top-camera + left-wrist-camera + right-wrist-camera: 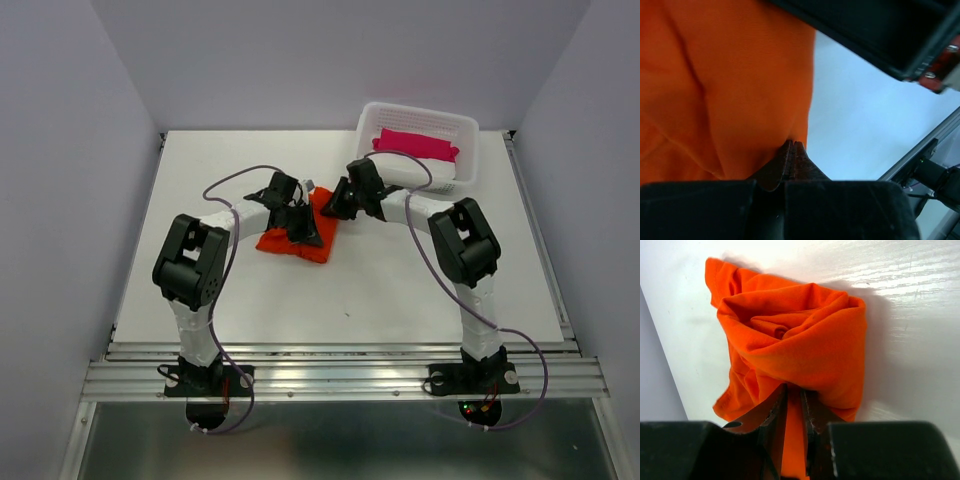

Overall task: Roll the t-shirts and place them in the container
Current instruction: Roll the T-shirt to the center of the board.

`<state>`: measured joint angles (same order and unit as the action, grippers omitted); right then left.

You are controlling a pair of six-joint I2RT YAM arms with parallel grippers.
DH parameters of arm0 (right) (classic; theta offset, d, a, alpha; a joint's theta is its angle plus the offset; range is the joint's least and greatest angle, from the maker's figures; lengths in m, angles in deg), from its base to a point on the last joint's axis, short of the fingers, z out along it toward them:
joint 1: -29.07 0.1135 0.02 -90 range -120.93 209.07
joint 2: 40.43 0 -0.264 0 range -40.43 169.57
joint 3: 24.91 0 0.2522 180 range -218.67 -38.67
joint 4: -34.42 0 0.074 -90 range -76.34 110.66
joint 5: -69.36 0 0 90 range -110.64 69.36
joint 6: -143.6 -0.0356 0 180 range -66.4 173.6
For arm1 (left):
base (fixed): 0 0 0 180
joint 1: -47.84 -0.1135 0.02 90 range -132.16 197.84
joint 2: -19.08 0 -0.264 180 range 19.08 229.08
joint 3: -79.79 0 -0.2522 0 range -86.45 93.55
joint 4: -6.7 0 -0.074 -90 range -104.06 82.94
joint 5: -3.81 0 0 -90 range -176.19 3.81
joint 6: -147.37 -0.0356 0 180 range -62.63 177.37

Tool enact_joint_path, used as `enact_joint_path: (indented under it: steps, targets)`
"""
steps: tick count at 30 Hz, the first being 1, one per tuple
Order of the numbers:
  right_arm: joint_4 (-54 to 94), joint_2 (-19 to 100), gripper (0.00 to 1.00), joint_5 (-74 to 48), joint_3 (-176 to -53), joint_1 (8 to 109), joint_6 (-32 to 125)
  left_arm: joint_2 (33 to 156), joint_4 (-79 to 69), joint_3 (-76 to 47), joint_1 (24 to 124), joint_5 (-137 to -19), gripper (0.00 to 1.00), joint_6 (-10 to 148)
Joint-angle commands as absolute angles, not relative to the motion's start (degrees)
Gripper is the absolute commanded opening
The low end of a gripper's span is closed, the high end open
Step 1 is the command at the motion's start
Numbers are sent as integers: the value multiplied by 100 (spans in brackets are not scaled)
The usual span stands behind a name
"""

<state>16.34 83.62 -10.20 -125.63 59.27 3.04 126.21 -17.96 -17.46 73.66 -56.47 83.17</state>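
Note:
The orange-red t-shirt (292, 243) lies bunched in a partly rolled bundle on the white table, in the middle. My left gripper (303, 228) is over its top; in the left wrist view (793, 143) the jaws are pressed together, with the tips pinching a fold at the edge of the cloth (730, 75). My right gripper (331, 207) reaches in from the right. In the right wrist view (794, 391) its fingers grip a strip of the rolled t-shirt (800, 340), whose spiral end faces the camera.
A white perforated basket (470, 150) stands at the back right and holds a pink folded cloth (415, 143). The right arm's black housing (880, 30) shows close above the left gripper. The table's front rail (340, 375) runs along the near edge.

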Motion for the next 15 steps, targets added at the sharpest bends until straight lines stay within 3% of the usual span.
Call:
enact_joint_path:
  steps: [1, 15]
  targets:
    - [1090, 8104, 23, -1282, -12674, 5949, 658, 12595, -1568, -1939, 7096, -5657, 0, 8127]
    - [818, 8147, 26, -1334, -13296, 5895, 1159, 12210, -1743, -1782, 6982, -5402, 0, 7864]
